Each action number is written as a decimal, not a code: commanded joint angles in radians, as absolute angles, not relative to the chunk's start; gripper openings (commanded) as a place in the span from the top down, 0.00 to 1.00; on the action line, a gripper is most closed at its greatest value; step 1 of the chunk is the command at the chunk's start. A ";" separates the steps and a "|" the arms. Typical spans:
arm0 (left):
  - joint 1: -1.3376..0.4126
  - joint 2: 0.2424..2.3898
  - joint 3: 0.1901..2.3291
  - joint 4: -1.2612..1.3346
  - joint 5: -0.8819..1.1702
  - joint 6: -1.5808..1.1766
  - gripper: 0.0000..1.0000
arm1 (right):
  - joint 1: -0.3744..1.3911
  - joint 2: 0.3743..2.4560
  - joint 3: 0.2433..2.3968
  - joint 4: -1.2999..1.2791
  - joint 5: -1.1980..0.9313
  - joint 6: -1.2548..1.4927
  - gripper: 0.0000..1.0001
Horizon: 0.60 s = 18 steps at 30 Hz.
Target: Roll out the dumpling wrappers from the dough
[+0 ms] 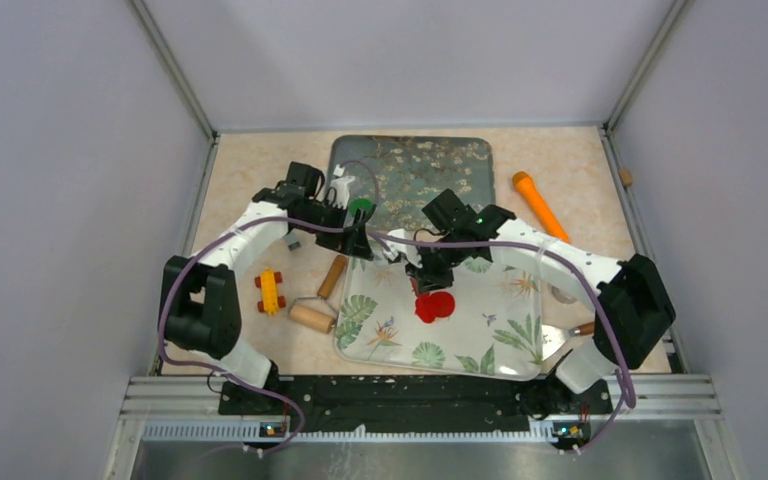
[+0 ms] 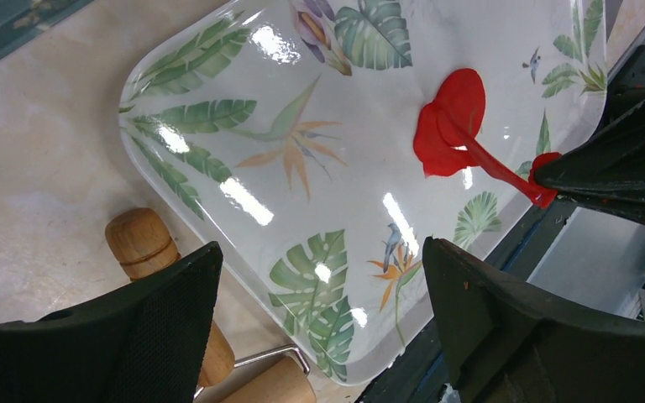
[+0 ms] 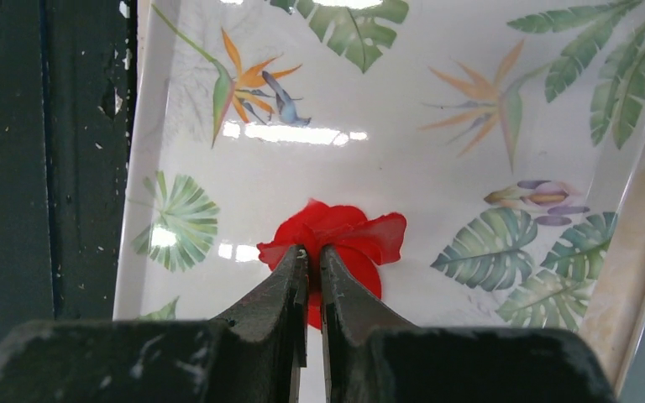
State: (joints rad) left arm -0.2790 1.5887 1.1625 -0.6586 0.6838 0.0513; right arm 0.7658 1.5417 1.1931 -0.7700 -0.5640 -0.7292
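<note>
A flat round red wrapper (image 3: 368, 273) lies on the leaf-print tray (image 1: 500, 330), also seen in the top view (image 1: 428, 310) and the left wrist view (image 2: 437, 151). My right gripper (image 3: 312, 252) is shut on the edge of a thin ruffled red clay piece (image 3: 369, 235) and holds it just above that disc; from the left wrist view this piece (image 2: 491, 164) stretches up to the jaws. The green wrapper (image 1: 361, 207) sits on the dark floral mat (image 1: 430, 165), partly hidden by my left gripper (image 1: 363, 238). The left gripper (image 2: 319, 252) is open and empty over the tray's corner.
A wooden roller (image 1: 312, 316) with a wooden handle (image 1: 332, 276) lies left of the tray, also in the left wrist view (image 2: 141, 243). A yellow-and-red toy (image 1: 270, 291) lies further left. An orange cylinder (image 1: 540, 205) lies at the back right. Grey walls enclose the table.
</note>
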 commanded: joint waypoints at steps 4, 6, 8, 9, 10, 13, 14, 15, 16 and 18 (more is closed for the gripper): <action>-0.215 1.523 1.140 -0.663 0.689 0.013 0.09 | 0.826 1.617 1.330 -0.725 -0.583 -0.757 0.90; -0.187 1.501 1.120 -0.650 0.692 0.002 0.09 | 0.832 1.643 1.372 -0.717 -0.576 -0.756 0.90; -0.161 1.481 1.104 -0.639 0.692 -0.027 0.09 | 0.833 1.666 1.434 -0.707 -0.564 -0.753 0.90; -0.150 1.472 1.096 -0.636 0.692 -0.030 0.09 | 0.833 1.675 1.459 -0.701 -0.559 -0.749 0.90; -0.140 1.462 1.087 -0.632 0.689 -0.032 0.09 | 0.834 1.685 1.486 -0.696 -0.557 -0.746 0.90; -0.121 1.441 1.072 -0.620 0.689 -0.039 0.08 | 0.834 1.711 1.555 -0.685 -0.569 -0.724 0.89; -0.118 1.439 1.068 -0.617 0.691 -0.041 0.08 | 0.833 1.721 1.570 -0.678 -0.572 -0.710 0.85; -0.117 1.437 1.065 -0.613 0.693 -0.043 0.08 | 0.833 1.730 1.578 -0.677 -0.577 -0.703 0.82; -0.116 1.436 1.061 -0.611 0.693 -0.047 0.08 | 0.833 1.743 1.574 -0.676 -0.579 -0.700 0.78; -0.115 1.435 1.055 -0.599 0.704 -0.053 0.07 | 0.833 1.770 1.533 -0.674 -0.569 -0.710 0.62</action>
State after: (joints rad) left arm -0.1192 1.4712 1.0725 -0.6460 0.6838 -0.0319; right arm 0.8223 1.7218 1.5333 -0.7109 -0.5518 -0.7151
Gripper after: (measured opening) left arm 0.921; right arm 0.271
